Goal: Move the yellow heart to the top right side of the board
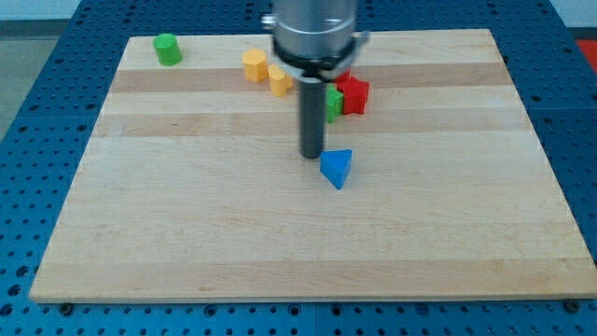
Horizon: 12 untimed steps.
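You can count seven blocks on the wooden board (187, 243), and one rod. My tip (312, 155) stands on the board, and it has nothing to open or close; it holds nothing and touches no block. It is a straight dark rod under a shiny metal collar.

Blue: one, a blue triangle block (337, 168), just beside my tip at the view's right and a little lower, with a small gap.

Yellow: two. The yellow heart (280, 80) lies above my tip, a little to the view's left, near the rod. You cannot see its shape well. The second yellow block (254, 65) is just beside it, further up and left; it looks many-sided.

Red: two, a red block (354, 94) with star-like points, above my tip to the view's right, and another just above it, mostly hidden behind the collar.

Green: two. One small green block (334, 103) touches the star-like red one and is half hidden behind the rod. The other green block (168, 49) is rounded and stands well apart, far up and left.

The blocks look smooth and matte. The board shows pale wood strips and lies on a blue table with holes (37, 112).
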Motion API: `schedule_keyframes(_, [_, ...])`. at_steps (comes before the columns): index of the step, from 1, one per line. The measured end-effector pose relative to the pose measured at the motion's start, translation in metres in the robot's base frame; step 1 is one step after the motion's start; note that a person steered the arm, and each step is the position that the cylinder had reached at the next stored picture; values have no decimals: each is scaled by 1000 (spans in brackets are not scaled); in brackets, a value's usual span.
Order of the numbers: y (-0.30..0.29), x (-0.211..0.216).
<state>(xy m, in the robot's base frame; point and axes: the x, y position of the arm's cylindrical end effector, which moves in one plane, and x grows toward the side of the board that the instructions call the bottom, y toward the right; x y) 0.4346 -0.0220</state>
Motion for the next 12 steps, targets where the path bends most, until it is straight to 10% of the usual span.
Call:
schedule_keyframes(4, [-130, -126])
schedule_keyframes(12, [11, -129])
